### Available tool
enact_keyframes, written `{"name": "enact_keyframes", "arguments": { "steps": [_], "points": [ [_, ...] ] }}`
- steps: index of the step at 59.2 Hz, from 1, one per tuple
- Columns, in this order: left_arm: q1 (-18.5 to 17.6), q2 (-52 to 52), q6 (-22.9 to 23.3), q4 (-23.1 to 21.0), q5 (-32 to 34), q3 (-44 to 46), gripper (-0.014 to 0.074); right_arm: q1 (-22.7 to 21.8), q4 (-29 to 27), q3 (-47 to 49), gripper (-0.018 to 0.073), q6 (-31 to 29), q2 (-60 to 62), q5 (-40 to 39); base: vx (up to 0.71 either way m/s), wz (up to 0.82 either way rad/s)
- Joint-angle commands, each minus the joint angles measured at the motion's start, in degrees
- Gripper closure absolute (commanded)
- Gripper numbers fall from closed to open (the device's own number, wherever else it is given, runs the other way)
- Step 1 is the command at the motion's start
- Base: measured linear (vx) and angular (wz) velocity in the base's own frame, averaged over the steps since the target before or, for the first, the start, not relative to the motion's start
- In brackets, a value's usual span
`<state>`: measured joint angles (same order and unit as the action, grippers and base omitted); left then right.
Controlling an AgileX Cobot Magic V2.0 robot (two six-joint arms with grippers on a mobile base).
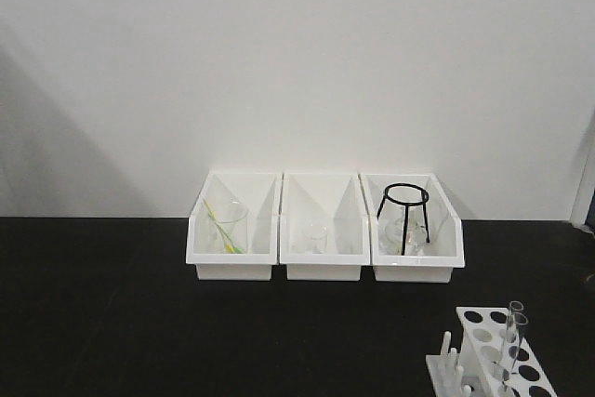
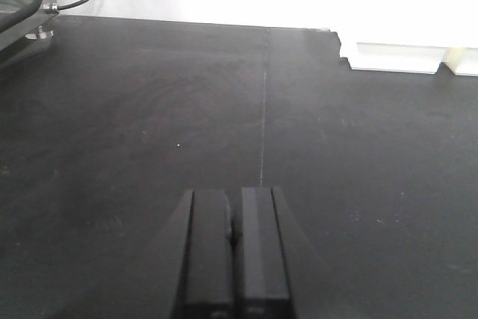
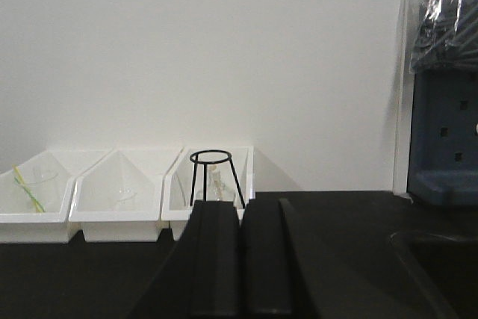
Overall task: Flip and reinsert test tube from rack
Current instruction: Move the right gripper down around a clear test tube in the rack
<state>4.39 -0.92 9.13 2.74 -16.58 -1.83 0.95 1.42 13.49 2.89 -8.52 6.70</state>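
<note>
Reaching for the tube [image 1: 511, 341] looks like your first step. It stands upright in one of the holes of the rack [image 1: 439, 374], at the near right of the table [image 1: 139, 323], well apart from the bins [image 1: 325, 230]. Both arms hold nothing: the left fingers [image 2: 228, 211] are pressed together over bare table, and the right fingers [image 3: 233, 218] are clenched too, facing the bins. Use the right arm, since the rack sits on that side. Spread the fingers before you descend, come in from above, and grip just below the rim. Lift straight up until the round bottom leaves the hole. Squeeze gently, because glass is slick.
</note>
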Motion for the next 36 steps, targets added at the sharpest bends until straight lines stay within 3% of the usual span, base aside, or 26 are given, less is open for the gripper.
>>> {"name": "enact_keyframes", "arguments": {
  "steps": [1,20,26,36],
  "points": [
    [-0.41,-0.62,-0.01,-0.25,4.97,0.01,0.0603,-0.33,0.12,3.69,0.0564,-0.10,-4.93,-3.52,0.00,0.00],
    [-0.41,-0.62,-0.01,-0.25,4.97,0.01,0.0603,-0.33,-0.46,3.63,0.0510,-0.10,-20.26,-8.46,0.00,0.00],
    [-0.41,-0.62,-0.01,-0.25,4.97,0.01,0.0603,-0.33,-0.46,3.63,0.0438,-0.10,-24.67,-11.36,0.00,0.00],
    [-0.41,-0.62,-0.01,-0.25,4.97,0.01,0.0603,-0.33,-0.46,3.63,0.0239,-0.10,-31.81,-16.77,0.00,0.00]
  ]
}}
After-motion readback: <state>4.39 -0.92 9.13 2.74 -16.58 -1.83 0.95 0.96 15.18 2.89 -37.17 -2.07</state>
